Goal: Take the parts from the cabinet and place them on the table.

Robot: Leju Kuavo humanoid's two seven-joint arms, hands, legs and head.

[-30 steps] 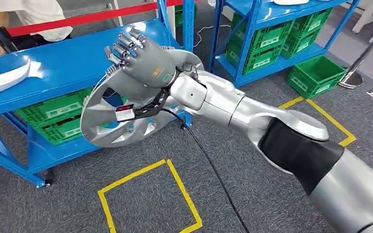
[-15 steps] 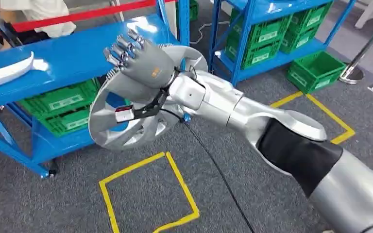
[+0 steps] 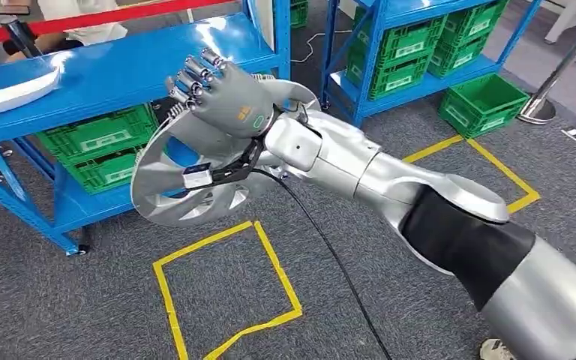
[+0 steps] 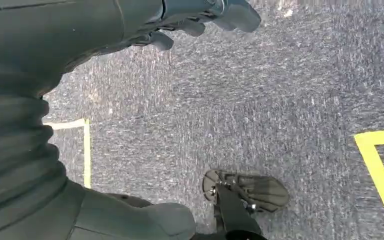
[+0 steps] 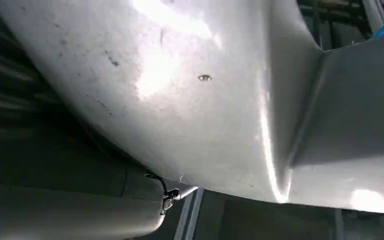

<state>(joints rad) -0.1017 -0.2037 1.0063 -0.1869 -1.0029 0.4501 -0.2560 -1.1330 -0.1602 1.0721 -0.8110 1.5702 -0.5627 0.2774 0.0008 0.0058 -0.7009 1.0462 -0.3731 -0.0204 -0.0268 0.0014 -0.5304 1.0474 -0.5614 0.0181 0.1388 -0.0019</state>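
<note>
- Silver wheel cover (image 3: 187,184), large and disc-shaped, held in the air by the right hand (image 3: 221,97), tilted on edge in front of the blue shelf (image 3: 120,67), off its near edge and touching nothing else.
- Gripped at the cover's upper rim, with the fingers (image 3: 191,75) curled over it; thumb side hidden behind the disc, so depth of the hold could not be judged.
- Shown close in the right wrist view as a broad glossy grey surface (image 5: 180,100).
- Left hand (image 4: 200,20) hanging low over the grey carpet, fingers loosely curled, holding nothing.
- Probably mid-carry, with placing not yet done and no tabletop identified with certainty.
- Risk of slipping: wide, smooth disc held at one rim only, so any swing would lever against the fingers.
- Risk of snagging: lower rim close to the shelf's post (image 3: 281,37) and green crates (image 3: 94,142).
- White part (image 3: 15,90) lying near the shelf's far left corner, well apart from the cover.
</note>
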